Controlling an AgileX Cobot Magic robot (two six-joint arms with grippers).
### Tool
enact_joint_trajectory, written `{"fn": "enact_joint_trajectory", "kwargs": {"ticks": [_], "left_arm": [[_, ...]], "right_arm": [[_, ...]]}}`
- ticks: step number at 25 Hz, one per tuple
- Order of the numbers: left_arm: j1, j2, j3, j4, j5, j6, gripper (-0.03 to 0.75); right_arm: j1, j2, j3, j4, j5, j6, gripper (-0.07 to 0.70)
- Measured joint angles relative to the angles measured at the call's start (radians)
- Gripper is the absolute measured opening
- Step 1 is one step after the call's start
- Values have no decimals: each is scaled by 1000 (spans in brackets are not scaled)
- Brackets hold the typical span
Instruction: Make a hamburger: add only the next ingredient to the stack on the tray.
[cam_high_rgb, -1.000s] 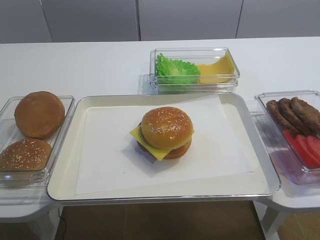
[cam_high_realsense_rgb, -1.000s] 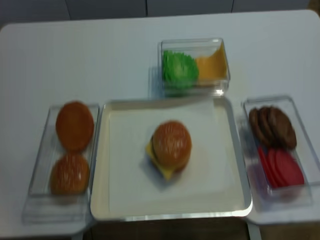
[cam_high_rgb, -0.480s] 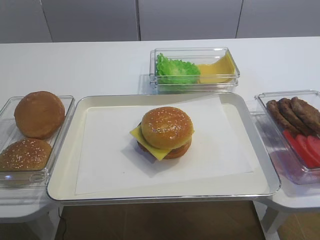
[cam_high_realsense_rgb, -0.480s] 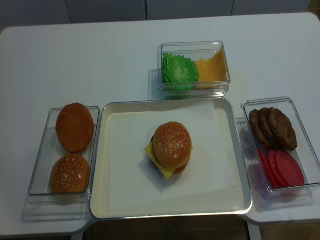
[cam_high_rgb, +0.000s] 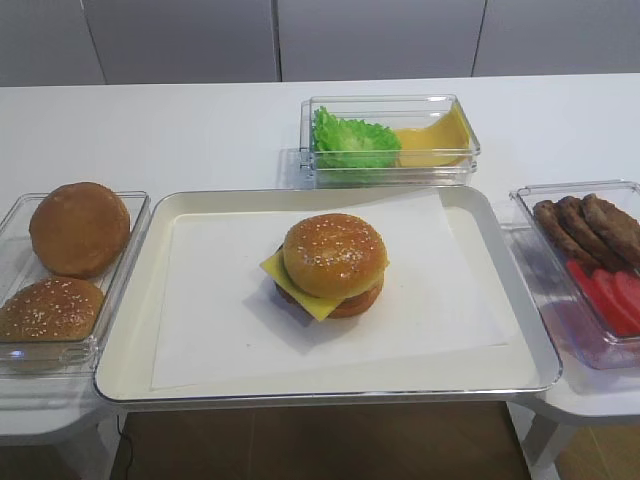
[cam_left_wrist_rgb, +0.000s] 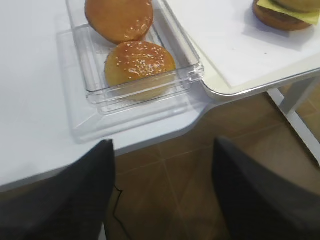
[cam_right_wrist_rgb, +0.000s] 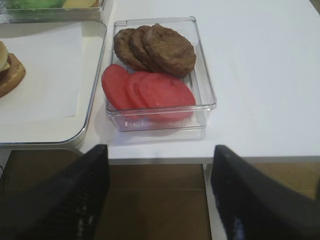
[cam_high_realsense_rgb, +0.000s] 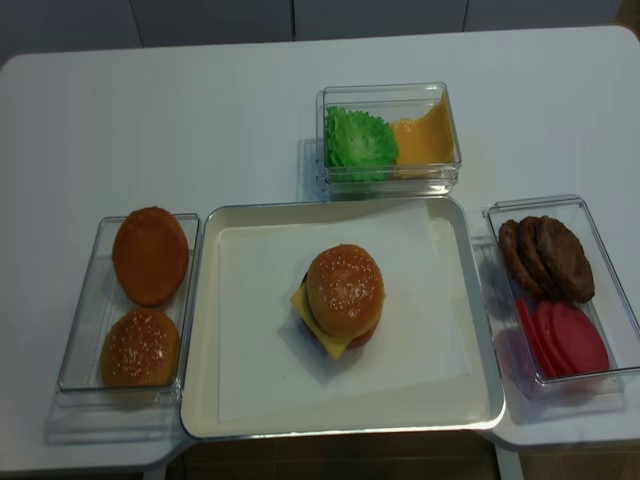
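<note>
sitting unmoved since before, seeded bun top (cam_high_rgb: 334, 254) caps stack; both tools gape empty.

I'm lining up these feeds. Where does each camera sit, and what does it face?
Exterior high: front, angled down at the cream-white tray; no robot.
Realsense: steeper, overhead, same tray; no robot.
Right wrist: over table's right edge, clear box of patties and tomato; open right gripper.
Left wrist: left edge, clear bun box; open left gripper.
All share the tray.
</note>
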Motion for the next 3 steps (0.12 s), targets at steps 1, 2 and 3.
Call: {"fn": "enact_joint_trajectory", "kwargs": {"ticks": [1,2,3], "left_arm": [[20,0,0,0,0,0,452],[39,0,0,0,0,0,452],[57,0,0,0,0,0,452]], "right_arm": [[0,0,0,0,0,0,499],[0,0,0,0,0,0,498],[0,0,0,0,0,0,498]]}}
